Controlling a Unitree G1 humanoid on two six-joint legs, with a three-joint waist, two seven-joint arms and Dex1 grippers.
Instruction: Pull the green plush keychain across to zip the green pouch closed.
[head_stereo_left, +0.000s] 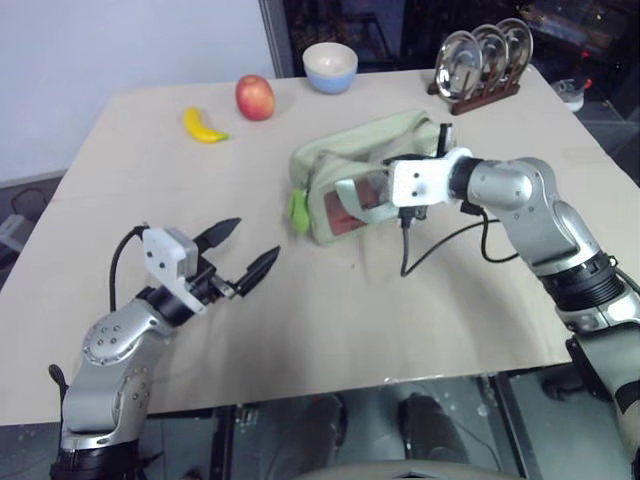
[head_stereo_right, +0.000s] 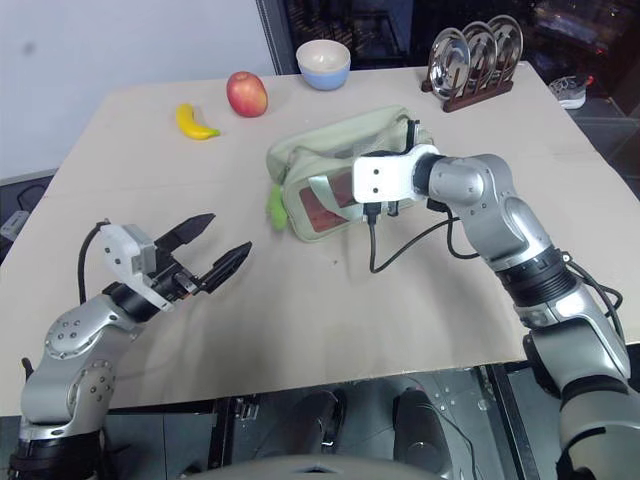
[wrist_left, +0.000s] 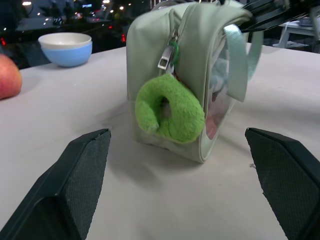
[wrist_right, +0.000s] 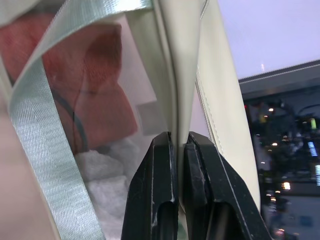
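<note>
The green pouch (head_stereo_left: 352, 150) lies at the table's centre, its clear window showing red items inside. The green plush keychain (head_stereo_left: 298, 210) hangs from the zipper pull at the pouch's left end, seen close in the left wrist view (wrist_left: 170, 112). My left gripper (head_stereo_left: 255, 240) is open, level with the table, a short way left of and nearer than the keychain, apart from it. My right gripper (wrist_right: 180, 137) is shut on a pale fabric edge of the pouch (wrist_right: 187, 75) at its right part, beside the window and strap.
A banana (head_stereo_left: 204, 126), an apple (head_stereo_left: 255, 97) and a blue-and-white bowl (head_stereo_left: 330, 67) sit along the far side. A rack of metal plates (head_stereo_left: 483, 55) stands at the back right. A black cable (head_stereo_left: 440, 240) droops from the right wrist.
</note>
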